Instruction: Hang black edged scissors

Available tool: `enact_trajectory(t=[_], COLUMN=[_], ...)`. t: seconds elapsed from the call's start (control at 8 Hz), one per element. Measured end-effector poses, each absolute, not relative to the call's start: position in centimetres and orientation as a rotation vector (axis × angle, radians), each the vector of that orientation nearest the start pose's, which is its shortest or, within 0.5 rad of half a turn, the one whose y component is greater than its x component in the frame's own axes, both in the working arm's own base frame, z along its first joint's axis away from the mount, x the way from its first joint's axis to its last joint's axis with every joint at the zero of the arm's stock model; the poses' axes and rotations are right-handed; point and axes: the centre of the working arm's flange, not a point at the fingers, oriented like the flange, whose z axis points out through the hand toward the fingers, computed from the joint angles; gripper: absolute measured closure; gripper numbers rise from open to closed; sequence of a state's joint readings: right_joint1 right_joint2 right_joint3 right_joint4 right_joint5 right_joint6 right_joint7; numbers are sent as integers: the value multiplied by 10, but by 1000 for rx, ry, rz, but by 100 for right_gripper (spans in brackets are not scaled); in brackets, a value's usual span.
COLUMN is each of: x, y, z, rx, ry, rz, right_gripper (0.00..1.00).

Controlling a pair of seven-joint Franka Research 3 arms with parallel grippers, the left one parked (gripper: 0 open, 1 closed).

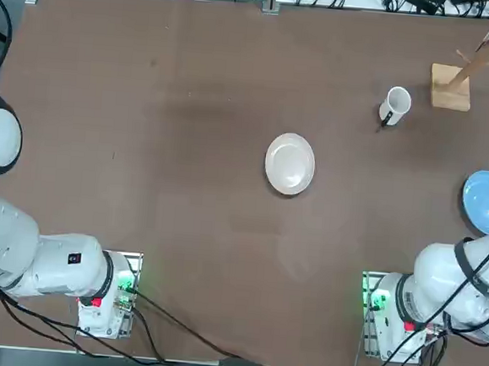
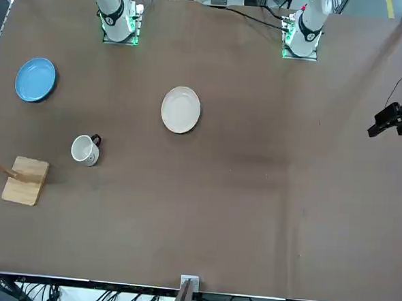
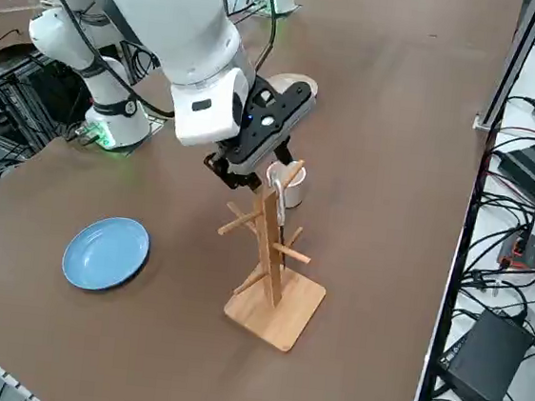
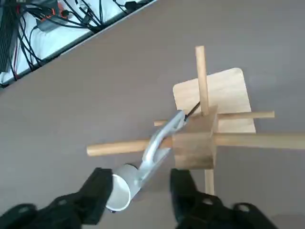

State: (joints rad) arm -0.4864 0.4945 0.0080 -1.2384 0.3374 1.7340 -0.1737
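Note:
The black edged scissors (image 4: 159,143) hang from a side peg of the wooden rack (image 4: 194,143), pale handle loops low and the thin dark blades by the post. In the right side view the scissors (image 3: 277,197) sit near the top of the rack (image 3: 270,249). My right gripper (image 4: 140,179) hovers over the rack's top. It is open, its black fingers (image 4: 97,188) standing on either side of the handle loops without touching them. From the right side, the gripper (image 3: 251,172) is just left of the rack's post.
A white mug (image 3: 294,192) with a black handle stands just behind the rack. A blue plate (image 3: 106,252) lies near the table's right edge, and a white plate (image 1: 289,164) at mid-table. The rack's base (image 1: 449,87) is in the far right corner.

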Motion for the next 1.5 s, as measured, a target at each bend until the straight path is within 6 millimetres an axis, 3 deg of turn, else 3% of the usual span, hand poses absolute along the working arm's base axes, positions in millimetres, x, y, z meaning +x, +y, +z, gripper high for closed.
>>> enact_trajectory(t=[0.12,0.5,0.75,1.0,1.25,1.5], x=[641,654,660,654,636,622], y=[-295,-260,-199,-122,-82,-55], z=[495,521,549,595,625,635], rx=[-2776,-2820,-2971,-3115,-3145,-3177], ry=[496,388,210,36,-49,-79], rz=[-173,-186,-109,-90,-56,-41], right_gripper=[2,0,0,0,0,0])
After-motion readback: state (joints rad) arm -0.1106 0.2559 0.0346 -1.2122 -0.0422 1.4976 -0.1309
